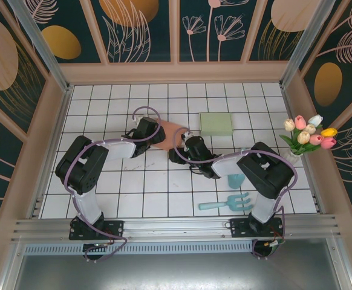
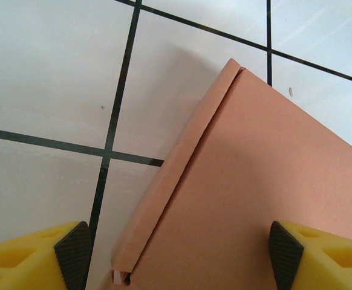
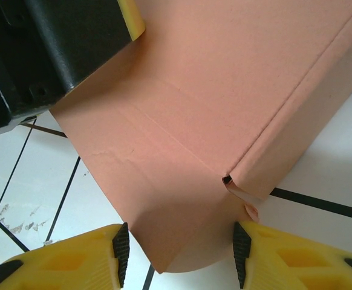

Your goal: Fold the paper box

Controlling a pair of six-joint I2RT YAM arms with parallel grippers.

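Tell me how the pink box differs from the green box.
The pink box lies skewed to the grid of the table; the green box sits roughly square with it. The left gripper and right gripper both reach the pink box; the green box lies apart, untouched. The pink box shows a loose edge flap; the green box looks closed. Both are flat and rest on the table.

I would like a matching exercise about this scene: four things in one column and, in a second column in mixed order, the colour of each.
Things:
1. paper box
2. flat block
3. toy rake
4. tulips

Colours:
a. turquoise
b. salmon pink
c. mixed pink, white and yellow
d. pale green

Pairs: 1-b, 2-d, 3-a, 4-c
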